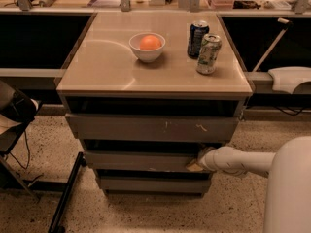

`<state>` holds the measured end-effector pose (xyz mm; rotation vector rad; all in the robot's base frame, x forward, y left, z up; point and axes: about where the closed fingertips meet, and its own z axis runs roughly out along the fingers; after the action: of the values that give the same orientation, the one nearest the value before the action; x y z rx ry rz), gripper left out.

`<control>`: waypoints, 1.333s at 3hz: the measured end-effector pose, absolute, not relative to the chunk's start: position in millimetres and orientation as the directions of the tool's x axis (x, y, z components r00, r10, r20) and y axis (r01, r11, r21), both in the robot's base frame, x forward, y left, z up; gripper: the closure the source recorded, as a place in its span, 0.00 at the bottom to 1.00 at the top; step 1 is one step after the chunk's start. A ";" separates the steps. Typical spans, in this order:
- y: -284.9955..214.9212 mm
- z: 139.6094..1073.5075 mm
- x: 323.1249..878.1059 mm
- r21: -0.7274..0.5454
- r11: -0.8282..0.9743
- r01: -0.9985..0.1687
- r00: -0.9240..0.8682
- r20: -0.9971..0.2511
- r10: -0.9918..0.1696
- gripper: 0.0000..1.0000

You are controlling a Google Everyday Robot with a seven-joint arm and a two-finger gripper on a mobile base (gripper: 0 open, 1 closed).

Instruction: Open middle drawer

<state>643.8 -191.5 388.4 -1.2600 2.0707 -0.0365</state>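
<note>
In the camera view, the middle drawer [138,160] sat below the table's front edge, between the wider and narrower fronts. The gripper [195,165] met its right end, probably to catch the handleless front's edge. It was partly open and closing.

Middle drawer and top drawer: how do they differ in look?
The top drawer is wider than the middle drawer. The top drawer bears white scratches; the middle drawer looks plain. The gripper is at the middle drawer's right end, not the top drawer's. Both are grey, handleless.
</note>
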 end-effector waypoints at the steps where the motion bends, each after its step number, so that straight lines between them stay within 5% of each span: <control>1: -191.7 388.3 643.7 -0.364 0.526 -0.769 -0.280 -0.548 -0.788 0.65; 2: -200.8 387.1 634.1 -0.358 0.543 -0.760 -0.303 -0.544 -0.783 0.89; 3: -197.5 389.2 632.5 -0.358 0.543 -0.759 -0.303 -0.544 -0.783 1.00; 4: -195.7 392.4 631.6 -0.355 0.561 -0.748 -0.315 -0.555 -0.770 1.00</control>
<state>631.6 -195.7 392.4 -1.2118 2.0985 -0.0408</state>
